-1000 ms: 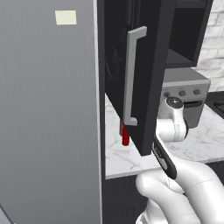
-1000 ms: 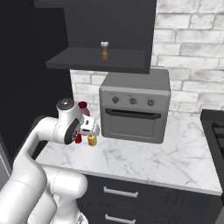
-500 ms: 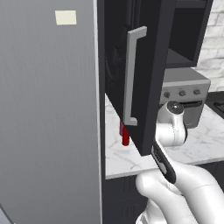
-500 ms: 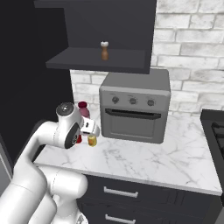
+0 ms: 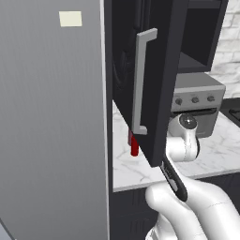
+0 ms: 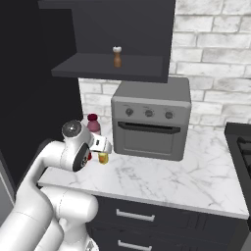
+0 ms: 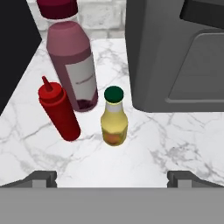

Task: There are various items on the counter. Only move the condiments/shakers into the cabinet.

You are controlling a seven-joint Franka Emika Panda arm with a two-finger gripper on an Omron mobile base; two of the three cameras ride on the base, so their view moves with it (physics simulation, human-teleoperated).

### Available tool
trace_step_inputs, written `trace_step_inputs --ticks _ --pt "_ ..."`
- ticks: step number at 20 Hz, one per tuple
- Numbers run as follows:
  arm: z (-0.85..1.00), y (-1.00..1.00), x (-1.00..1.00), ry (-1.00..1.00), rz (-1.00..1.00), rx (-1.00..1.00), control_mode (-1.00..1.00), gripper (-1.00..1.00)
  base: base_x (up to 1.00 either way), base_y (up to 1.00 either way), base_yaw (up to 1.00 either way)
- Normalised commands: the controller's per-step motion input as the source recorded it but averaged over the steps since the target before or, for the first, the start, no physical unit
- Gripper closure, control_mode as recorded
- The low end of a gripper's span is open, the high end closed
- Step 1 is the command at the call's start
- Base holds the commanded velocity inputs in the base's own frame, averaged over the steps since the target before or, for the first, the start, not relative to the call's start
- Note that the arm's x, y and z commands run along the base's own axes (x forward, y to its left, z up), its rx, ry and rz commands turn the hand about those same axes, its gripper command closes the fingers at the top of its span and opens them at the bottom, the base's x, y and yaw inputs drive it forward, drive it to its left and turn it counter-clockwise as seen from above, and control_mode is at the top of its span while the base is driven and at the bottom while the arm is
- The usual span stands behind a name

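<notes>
On the white marble counter (image 7: 166, 140) a red squeeze bottle (image 7: 59, 111) stands upright, with a small yellow bottle with a green cap (image 7: 114, 118) to its right. The red bottle (image 5: 134, 145) also peeks out below the edge of the cabinet's open black door (image 5: 161, 84). My gripper (image 7: 113, 177) hovers in front of both bottles, open, its tips wide apart with nothing between them. In the right base view the gripper (image 6: 101, 145) sits just above the yellow bottle (image 6: 103, 158). A brown shaker with a white top (image 6: 116, 56) stands on the cabinet shelf (image 6: 88, 68).
A tall maroon bottle (image 7: 74, 65) stands behind the red one. The silver knobbed oven (image 6: 152, 125) is close on the right, and a dark stove (image 6: 240, 147) is at the far right. A big grey panel (image 5: 51, 117) fills the left, and the door's grey bar handle (image 5: 143, 79) juts out.
The hand has sunk a little toward the counter. The bottles and the cabinet door have not moved.
</notes>
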Motion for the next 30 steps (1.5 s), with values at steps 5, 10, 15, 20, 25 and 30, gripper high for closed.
trace_step_inputs --ticks 5,10,15,20,25,30 --pt "0.00 0.00 0.01 -0.01 0.00 0.00 -1.00 -1.00 0.00 0.00 0.00" --pt "-0.02 0.00 0.03 0.00 0.00 0.00 -1.00 -1.00 0.00 0.00 0.00" --pt "-0.03 0.00 0.09 0.00 0.00 0.00 -1.00 -1.00 0.00 0.00 0.00" --pt "-0.01 0.00 0.18 0.00 0.00 0.00 -1.00 -1.00 0.00 0.00 0.00" --pt "-0.05 0.00 0.13 0.00 0.00 -0.02 -1.00 -1.00 0.00 0.00 0.00" --pt "-0.13 0.00 0.10 0.00 0.00 -0.04 -1.00 -1.00 0.00 0.00 0.00"
